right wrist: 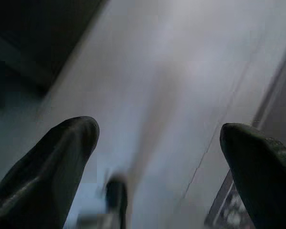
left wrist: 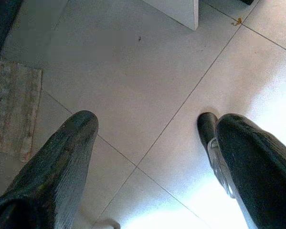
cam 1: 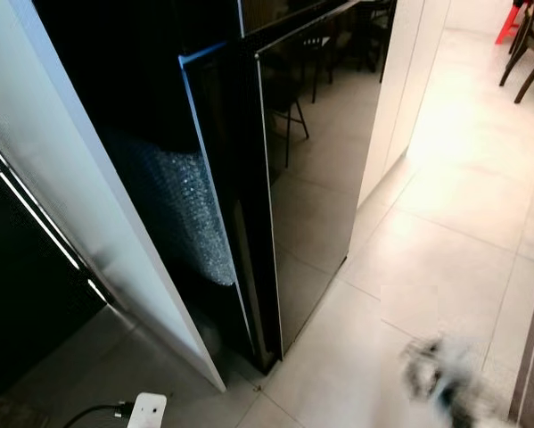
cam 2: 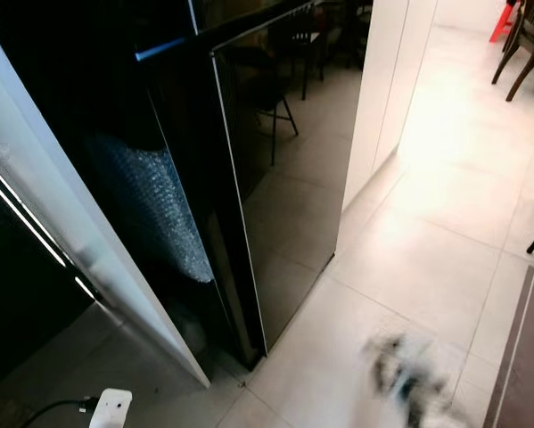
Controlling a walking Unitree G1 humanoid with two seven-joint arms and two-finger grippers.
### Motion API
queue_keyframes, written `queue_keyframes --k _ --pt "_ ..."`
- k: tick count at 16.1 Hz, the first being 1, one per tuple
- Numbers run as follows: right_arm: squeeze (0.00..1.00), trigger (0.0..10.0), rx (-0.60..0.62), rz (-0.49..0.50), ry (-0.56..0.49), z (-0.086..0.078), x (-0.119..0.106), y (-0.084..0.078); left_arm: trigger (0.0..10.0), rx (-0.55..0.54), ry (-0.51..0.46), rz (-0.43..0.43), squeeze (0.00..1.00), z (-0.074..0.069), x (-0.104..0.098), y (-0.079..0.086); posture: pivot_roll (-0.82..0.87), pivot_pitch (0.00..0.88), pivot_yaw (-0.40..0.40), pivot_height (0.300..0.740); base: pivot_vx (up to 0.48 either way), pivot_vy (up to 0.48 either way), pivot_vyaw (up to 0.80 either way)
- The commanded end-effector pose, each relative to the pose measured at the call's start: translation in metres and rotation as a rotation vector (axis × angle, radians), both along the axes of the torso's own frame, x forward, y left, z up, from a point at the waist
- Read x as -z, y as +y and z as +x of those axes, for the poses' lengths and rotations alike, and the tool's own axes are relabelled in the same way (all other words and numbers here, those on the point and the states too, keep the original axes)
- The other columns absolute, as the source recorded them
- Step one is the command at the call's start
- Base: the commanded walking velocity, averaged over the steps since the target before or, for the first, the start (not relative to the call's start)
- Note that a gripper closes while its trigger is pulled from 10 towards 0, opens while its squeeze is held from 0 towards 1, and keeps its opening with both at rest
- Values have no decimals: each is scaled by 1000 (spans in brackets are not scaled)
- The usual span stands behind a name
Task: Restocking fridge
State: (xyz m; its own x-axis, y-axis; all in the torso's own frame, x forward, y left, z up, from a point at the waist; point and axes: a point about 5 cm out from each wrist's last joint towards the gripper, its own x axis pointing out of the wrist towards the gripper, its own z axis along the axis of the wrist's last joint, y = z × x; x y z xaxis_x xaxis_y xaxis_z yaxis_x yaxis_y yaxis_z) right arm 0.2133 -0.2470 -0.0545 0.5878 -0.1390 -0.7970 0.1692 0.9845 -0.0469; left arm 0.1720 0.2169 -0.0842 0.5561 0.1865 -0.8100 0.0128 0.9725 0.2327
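The fridge point(cam 1: 311, 178) stands ahead and to the robot's left, a tall appliance with glossy black doors that mirror chairs and floor tiles. Its doors look slightly ajar at the nearer edge, with a dark gap beside the left door point(cam 1: 222, 178), though it is hard to be sure. Bubble wrap point(cam 1: 173, 214) shows in the dark space next to it, against a white panel point(cam 1: 97, 205).

The left pincer point(left wrist: 147, 143) hangs low over the tiled floor point(left wrist: 133, 71), its fingers spread wide and holding nothing; a small mat point(left wrist: 14, 109) lies near it. The right pincer point(right wrist: 157, 143) is likewise wide open and empty, its view blurred, and it appears in the left eye view as a smeared shape point(cam 1: 445, 374) low on the robot's right. The white block point(cam 1: 146, 410) with a cable, seen near the panel's foot, is part of the left pincer.

No goods to stock can be made out, so the step in hand seems to be approaching the fridge. To do it well, the robot should square up to the doors and stop close enough to reach a door edge while leaving room for it to swing.
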Motion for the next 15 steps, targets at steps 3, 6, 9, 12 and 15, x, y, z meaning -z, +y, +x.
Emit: queue_keyframes --k 3,6,9,12,15 --pt "0 10000 -220 -5 102 -26 22 27 10000 -48 29 -17 0 -9 4 0 -141 0 30 740 0 0 0" --pt "0 10000 -407 -71 148 -27 23 31 10000 -134 45 -81 0 -14 7 -2 -146 0 22 740 0 0 0" --pt "0 10000 -413 -71 130 -27 23 29 10000 -124 47 -76 0 -14 8 -4 -138 0 10 740 0 0 0" --pt "0 10000 -420 -78 124 -27 22 29 10000 -119 51 -83 0 -14 8 -4 -133 0 20 740 0 0 750" --pt "0 10000 -432 -73 132 -27 23 32 10000 -100 52 -76 0 -14 7 -1 -138 0 28 740 0 0 800"
